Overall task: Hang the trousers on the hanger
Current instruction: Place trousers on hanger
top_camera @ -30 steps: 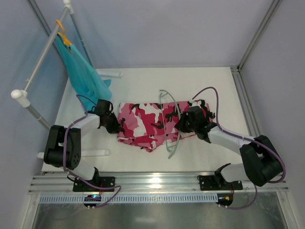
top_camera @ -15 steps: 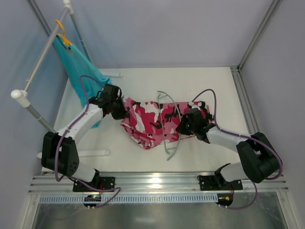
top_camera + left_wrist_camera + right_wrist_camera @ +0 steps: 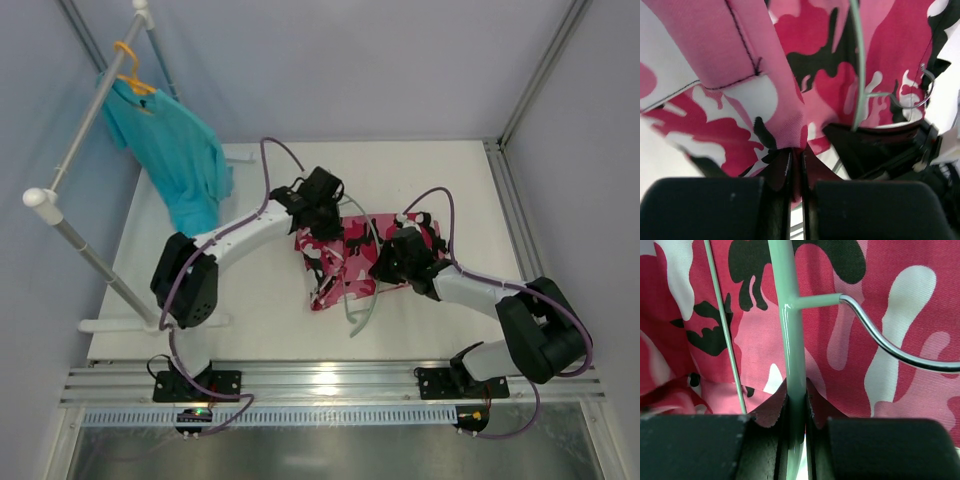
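Observation:
The trousers (image 3: pixel 330 268), pink camouflage with black and white patches, lie bunched and folded over in the middle of the table. My left gripper (image 3: pixel 322 226) is shut on a fold of their edge (image 3: pixel 790 130), lifted just left of the hanger. The hanger (image 3: pixel 351 300), thin and mint green, lies across the trousers. My right gripper (image 3: pixel 386 268) is shut on its thick rod (image 3: pixel 790 330), just below the metal hook (image 3: pixel 890 347). A thin hanger rod (image 3: pixel 860 75) crosses the cloth in the left wrist view, with the right gripper's black body (image 3: pixel 880 150) close behind it.
A teal garment (image 3: pixel 180 165) hangs from an orange hanger (image 3: pixel 128 62) on the white tube rack (image 3: pixel 75 150) at the far left. The rack's foot (image 3: pixel 150 322) lies on the table's left front. A metal frame rail (image 3: pixel 510 220) borders the right side.
My left gripper has closed on the trousers' left edge and carried it right, towards the hanger, folding the cloth over. The teal garment swung back left. The right gripper stayed put.

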Tool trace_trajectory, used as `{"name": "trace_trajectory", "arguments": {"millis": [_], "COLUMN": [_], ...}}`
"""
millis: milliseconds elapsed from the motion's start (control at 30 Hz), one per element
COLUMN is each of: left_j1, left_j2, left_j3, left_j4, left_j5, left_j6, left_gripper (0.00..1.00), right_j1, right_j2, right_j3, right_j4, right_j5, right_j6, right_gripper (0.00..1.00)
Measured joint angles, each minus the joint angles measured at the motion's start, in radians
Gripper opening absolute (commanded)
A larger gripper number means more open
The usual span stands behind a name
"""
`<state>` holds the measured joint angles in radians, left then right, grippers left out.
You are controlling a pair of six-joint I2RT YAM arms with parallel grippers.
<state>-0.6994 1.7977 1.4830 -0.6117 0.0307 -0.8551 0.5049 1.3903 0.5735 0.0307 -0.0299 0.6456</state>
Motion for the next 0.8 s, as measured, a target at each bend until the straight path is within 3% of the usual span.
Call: {"name": "trace_trajectory", "arguments": {"millis": [200, 433, 500, 600, 733, 800], "left_j1": [-0.075, -0.098, -0.097, -0.092, -0.085, -0.083], "left_j2": [0.295, 0.37, 0.357, 0.306, 0.208, 0.153], "left_j3": [0.247, 0.321, 0.353, 0.362, 0.343, 0.289], "left_j4": [0.026, -0.019, -0.038, -0.079, -0.111, -0.088], "left_j5": [0.041, 0.051, 0.027, -0.02, -0.068, -0.066], "left_j6": [-0.067, -0.1, -0.094, -0.077, -0.059, -0.058], "left_gripper": [0.03, 0.55, 0.59, 0.56, 0.31, 0.25], "right_j1": [0.0, 0.0, 0.0, 0.001, 0.003, 0.004], "right_j2": [-0.006, -0.019, -0.023, -0.025, -0.035, -0.053], "right_j3": [-0.013, -0.018, -0.018, -0.018, -0.018, -0.018], "right_j4": [0.006, 0.003, 0.0, -0.002, -0.014, -0.027], "right_j5": [0.001, 0.001, 0.001, 0.001, 0.002, 0.004], "right_j6": [0.01, 0.014, 0.015, 0.016, 0.016, 0.016], "right_gripper": [0.04, 0.04, 0.04, 0.04, 0.04, 0.04]}}
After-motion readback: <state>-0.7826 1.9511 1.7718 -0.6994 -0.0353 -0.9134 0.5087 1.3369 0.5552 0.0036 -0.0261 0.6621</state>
